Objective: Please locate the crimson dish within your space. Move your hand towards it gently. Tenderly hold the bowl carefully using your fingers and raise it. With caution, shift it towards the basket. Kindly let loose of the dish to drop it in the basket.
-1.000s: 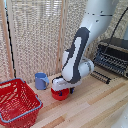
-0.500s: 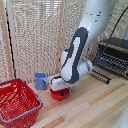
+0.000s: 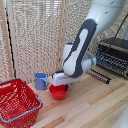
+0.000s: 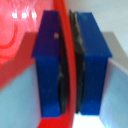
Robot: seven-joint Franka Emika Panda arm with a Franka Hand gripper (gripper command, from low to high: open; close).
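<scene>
Pincer [image 4: 70, 70]: pinching the bowl [image 3: 58, 91] rim between blue fingers [image 4: 50, 65].
Bowl: sitting beside the mug [image 3: 41, 80] on the bench [image 3: 90, 107].
Basket [image 3: 17, 102]: standing apart, toward the exterior view's left.

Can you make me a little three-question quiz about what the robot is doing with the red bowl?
1. True or false: the red bowl is already inside the red basket.
2. What sits between the blue fingers of the end effector? A) the blue mug's handle B) the bowl's rim C) nothing
3. Fill in: in the exterior view, the basket is on the bowl's ____ side.

Key:
1. False; the bowl is outside the basket, beside the blue mug.
2. B; the wrist view shows the red rim pinched between the fingers.
3. Left.
</scene>
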